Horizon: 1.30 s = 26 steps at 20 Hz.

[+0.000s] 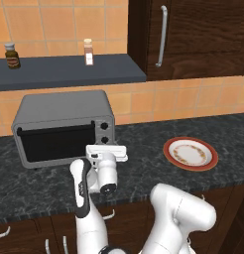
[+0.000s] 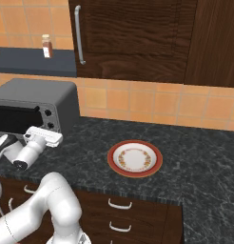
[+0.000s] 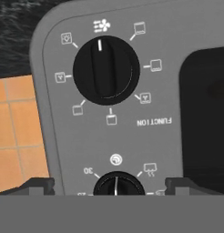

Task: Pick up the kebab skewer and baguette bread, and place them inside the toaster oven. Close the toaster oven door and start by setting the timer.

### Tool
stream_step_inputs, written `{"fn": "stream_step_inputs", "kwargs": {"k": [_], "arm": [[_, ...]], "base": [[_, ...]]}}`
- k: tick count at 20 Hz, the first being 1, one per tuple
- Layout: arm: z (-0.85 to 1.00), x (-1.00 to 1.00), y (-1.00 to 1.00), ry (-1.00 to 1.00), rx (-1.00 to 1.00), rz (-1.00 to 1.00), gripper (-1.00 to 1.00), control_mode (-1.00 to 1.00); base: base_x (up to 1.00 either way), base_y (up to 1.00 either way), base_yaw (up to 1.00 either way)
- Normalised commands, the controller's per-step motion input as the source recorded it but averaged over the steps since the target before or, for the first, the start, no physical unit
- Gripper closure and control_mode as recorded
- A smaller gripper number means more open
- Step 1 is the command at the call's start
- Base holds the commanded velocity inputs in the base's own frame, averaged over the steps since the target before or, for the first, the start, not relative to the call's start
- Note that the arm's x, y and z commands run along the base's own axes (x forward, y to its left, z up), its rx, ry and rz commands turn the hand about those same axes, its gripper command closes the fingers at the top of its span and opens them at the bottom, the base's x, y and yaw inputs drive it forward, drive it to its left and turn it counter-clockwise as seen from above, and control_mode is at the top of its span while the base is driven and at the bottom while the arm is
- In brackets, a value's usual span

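The dark speckled counter (image 1: 203, 129) runs under an orange tiled wall, with dark wood cabinets (image 2: 138, 38) up to the right of the toaster oven (image 1: 64, 124). To the right of the oven lies a red-rimmed plate (image 1: 190, 153) with nothing on it. The oven is a grey metal box, its toaster oven door (image 1: 57, 141) of dark glass stands closed. The gripper (image 3: 109, 189) is just in front of the knobs (image 3: 106, 70), fingers spread wide, holding nothing.

Kitchen interior: dark speckled stone counter (image 1: 193, 126) fronting an orange tiled wall (image 2: 152, 105); dark wood upper cabinet (image 2: 133, 38) with a grey bar handle (image 1: 162, 35); dark shelf (image 1: 69, 69) at the left; wood drawers (image 2: 123, 214) with pale pulls below the counter's front edge.
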Motion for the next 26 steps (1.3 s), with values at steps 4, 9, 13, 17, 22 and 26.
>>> {"fn": "stream_step_inputs", "kwargs": {"k": [4,9,13,17,22,26], "arm": [[0.00,0.05,0.00,-0.01,0.00,-0.01,-1.00,-1.00],[0.07,0.00,0.05,0.00,0.00,-0.03,-1.00,-1.00],[0.06,0.00,0.11,0.00,0.00,-0.05,-1.00,-1.00],[0.20,0.00,0.01,0.00,0.01,-0.05,-1.00,-1.00],[0.07,0.01,0.00,0.00,0.01,-0.04,-1.00,-1.00],[0.12,0.09,0.03,0.00,0.00,-0.02,-1.00,-1.00]], "base": [[0.00,0.00,0.00],[0.00,0.00,0.00],[0.00,0.00,0.00],[0.00,0.00,0.00],[0.00,0.00,0.00],[0.00,0.00,0.00]]}}
